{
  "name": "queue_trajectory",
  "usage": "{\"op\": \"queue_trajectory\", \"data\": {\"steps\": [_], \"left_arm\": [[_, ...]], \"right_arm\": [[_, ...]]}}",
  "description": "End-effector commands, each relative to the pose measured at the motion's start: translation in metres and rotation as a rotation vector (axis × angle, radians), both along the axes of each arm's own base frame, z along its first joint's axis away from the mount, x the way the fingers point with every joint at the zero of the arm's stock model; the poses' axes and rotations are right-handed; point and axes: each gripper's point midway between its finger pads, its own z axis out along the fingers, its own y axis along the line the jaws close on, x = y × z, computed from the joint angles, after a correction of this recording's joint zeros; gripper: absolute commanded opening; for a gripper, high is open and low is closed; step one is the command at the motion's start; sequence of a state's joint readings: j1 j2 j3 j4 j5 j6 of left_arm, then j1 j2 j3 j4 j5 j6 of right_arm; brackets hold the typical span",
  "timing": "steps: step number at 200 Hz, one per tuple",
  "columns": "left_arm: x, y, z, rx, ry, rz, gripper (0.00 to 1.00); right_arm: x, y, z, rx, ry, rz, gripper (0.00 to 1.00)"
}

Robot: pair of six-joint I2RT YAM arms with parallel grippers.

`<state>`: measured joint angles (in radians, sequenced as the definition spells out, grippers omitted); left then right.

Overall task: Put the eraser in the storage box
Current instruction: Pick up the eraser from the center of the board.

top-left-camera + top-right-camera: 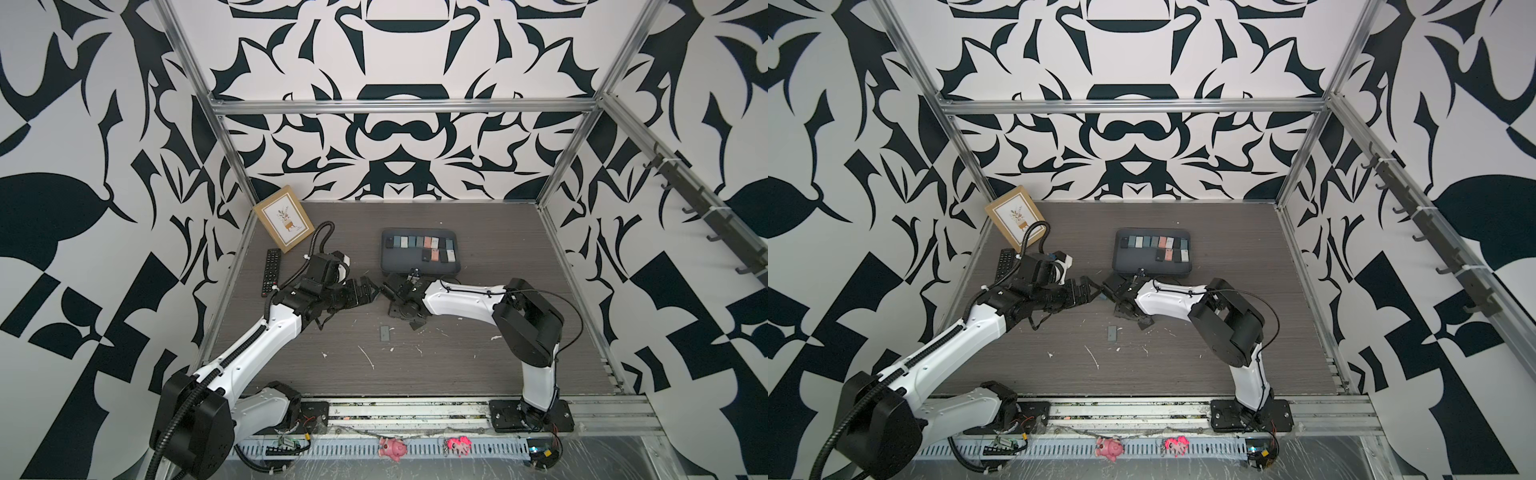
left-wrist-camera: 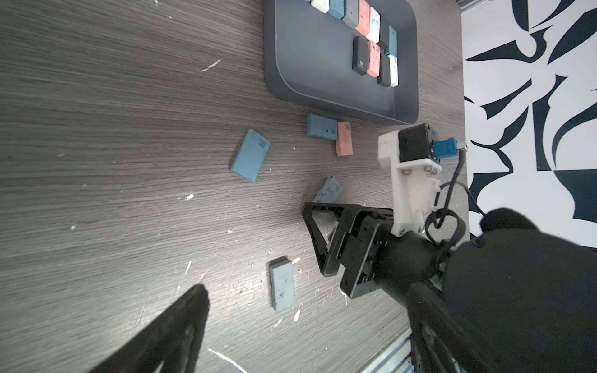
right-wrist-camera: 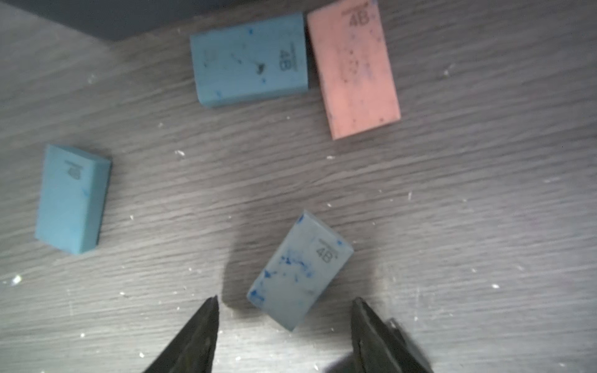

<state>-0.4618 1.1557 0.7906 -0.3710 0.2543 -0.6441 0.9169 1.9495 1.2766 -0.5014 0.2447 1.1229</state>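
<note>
Dark fingertips (image 3: 206,323) of the right pincer (image 3: 284,301) sit closest to the right wrist camera. They are spread, one on each side of the near end of the pale smudged eraser (image 3: 298,271), with a sliver of tabletop (image 3: 484,193) showing between each tip and the eraser. That eraser, stamped 4B and streaked with blue marks, lies on the tabletop outside the storage box, skewed against the line of the tips. In the left wrist view the same eraser (image 2: 328,190) is partly hidden behind the right pincer's frame.

Past it, a mid-blue eraser (image 3: 250,61) is butted end-on against the long side of a pink eraser (image 3: 353,67). Both lie just beside the near rim of the storage box (image 1: 399,265). A lone eraser (image 3: 72,200), also blue, lies apart from that pair. A grey eraser (image 1: 385,333) lies nearer the robot's bases, well clear of the rest.

Inside the box, the stored erasers (image 1: 419,243) form a row along the far side, with a shorter row in front.

Close by the right pincer, the left pincer (image 1: 370,289) is spread wide and pinches nothing. A picture frame (image 1: 284,219) stands in the far left corner, with a remote (image 1: 271,272) lying just in front of it.
</note>
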Motion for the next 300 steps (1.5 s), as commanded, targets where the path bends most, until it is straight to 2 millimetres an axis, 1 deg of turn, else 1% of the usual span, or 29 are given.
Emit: {"op": "queue_trajectory", "data": {"steps": [1, 22, 51, 76, 92, 133, 157, 170, 181, 220, 235, 252, 273, 289, 300], "left_arm": [[-0.002, 0.001, -0.008, -0.006, 0.024, 0.002, 0.99], [-0.002, 0.002, -0.010, -0.008, 0.030, 0.004, 0.99], [-0.003, 0.003, -0.014, -0.009, 0.038, 0.004, 0.99], [-0.002, 0.001, -0.014, -0.017, 0.042, 0.001, 0.99], [-0.001, 0.001, -0.015, -0.019, 0.047, 0.003, 0.99], [-0.001, 0.000, -0.016, -0.028, 0.055, 0.004, 0.99], [-0.001, -0.002, -0.017, -0.035, 0.063, 0.005, 0.99], [0.000, -0.002, -0.017, -0.039, 0.065, 0.007, 0.99], [0.000, -0.002, -0.017, -0.039, 0.068, 0.009, 0.99], [0.000, -0.004, -0.014, -0.057, 0.073, 0.009, 0.99], [0.001, -0.007, -0.010, -0.072, 0.074, 0.007, 0.99], [0.002, -0.011, -0.003, -0.099, 0.075, 0.001, 0.99], [0.006, -0.015, 0.005, -0.128, 0.072, 0.003, 0.99], [0.012, -0.016, 0.010, -0.146, 0.066, 0.008, 0.99], [0.017, -0.018, 0.013, -0.155, 0.064, 0.011, 0.99]], "right_arm": [[0.007, -0.003, -0.002, 0.013, -0.003, -0.057, 0.63], [0.009, -0.006, -0.005, -0.005, 0.000, -0.057, 0.60], [0.010, -0.009, -0.010, -0.032, 0.003, -0.052, 0.57], [0.012, -0.013, -0.017, -0.065, 0.012, -0.045, 0.49], [0.012, -0.015, -0.019, -0.087, 0.014, -0.032, 0.47], [0.015, -0.021, -0.017, -0.147, 0.001, 0.006, 0.40], [0.018, -0.024, -0.015, -0.187, -0.006, 0.049, 0.29], [0.019, -0.023, -0.014, -0.193, -0.006, 0.076, 0.28], [0.020, -0.023, -0.013, -0.198, -0.006, 0.096, 0.24], [0.031, -0.020, 0.010, -0.201, -0.022, 0.181, 0.21], [0.037, -0.011, 0.023, -0.155, -0.025, 0.235, 0.20], [0.046, -0.009, 0.045, -0.144, -0.040, 0.273, 0.20], [0.062, -0.008, 0.078, -0.133, -0.080, 0.305, 0.20], [0.079, -0.012, 0.098, -0.098, -0.100, 0.290, 0.20], [0.093, -0.018, 0.108, -0.071, -0.114, 0.265, 0.20]]}}
